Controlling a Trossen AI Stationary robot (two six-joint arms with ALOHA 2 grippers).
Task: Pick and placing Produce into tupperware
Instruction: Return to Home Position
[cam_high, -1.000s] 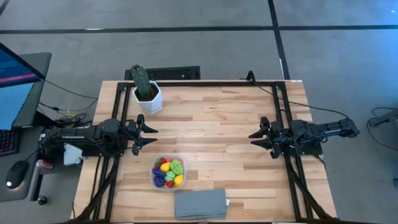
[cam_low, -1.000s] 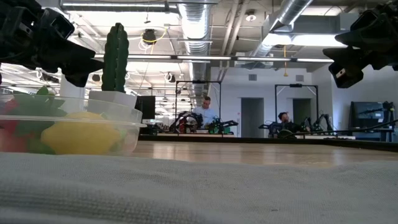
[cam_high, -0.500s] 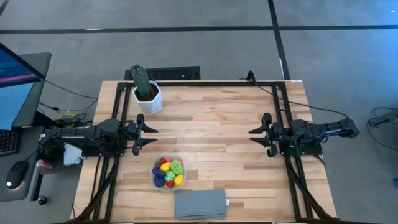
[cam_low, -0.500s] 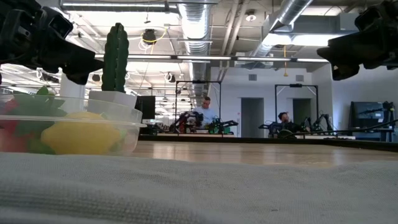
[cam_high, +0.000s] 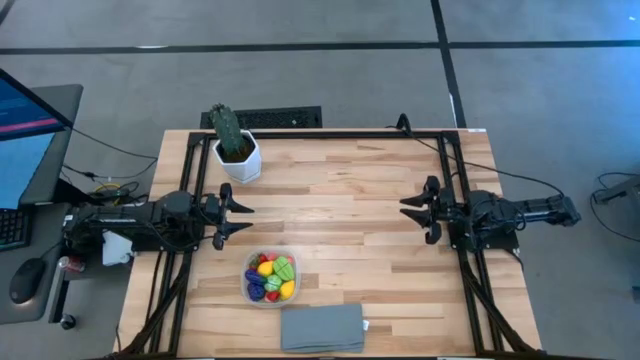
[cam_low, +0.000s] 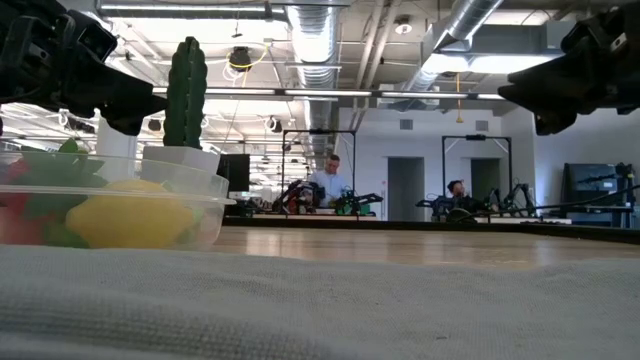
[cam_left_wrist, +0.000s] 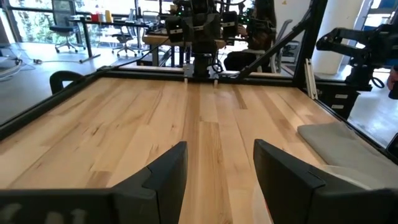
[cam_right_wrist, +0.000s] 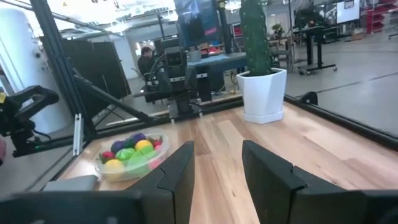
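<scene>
Produce (cam_high: 272, 277) all in the tupperware (cam_high: 250, 268), looks done.
Right gripper (cam_high: 416, 211) just pulled back, left gripper (cam_high: 245, 219) parked; both spread, empty.

Table top (cam_high: 350, 200) under both claws: pale wood planks, smooth, faint satin sheen. Left claw (cam_high: 248, 219) and right claw (cam_high: 410, 213): dark, matt, plastic-looking, fingers (cam_left_wrist: 161, 177) smooth. Container (cam_high: 248, 272) near left claw: clear plastic, glossy, thin wall. Produce (cam_high: 272, 277) inside: smooth, shiny, plastic-looking. Cloth (cam_high: 322, 328) just past container from left claw: grey fabric, matt, coarse weave up close. Pot (cam_high: 243, 168) on left claw's other side: white, smooth, slight gloss. Cactus (cam_high: 225, 125): green, ribbed, matt. Frame (cam_high: 370, 133) round table: black metal, matt.
</scene>
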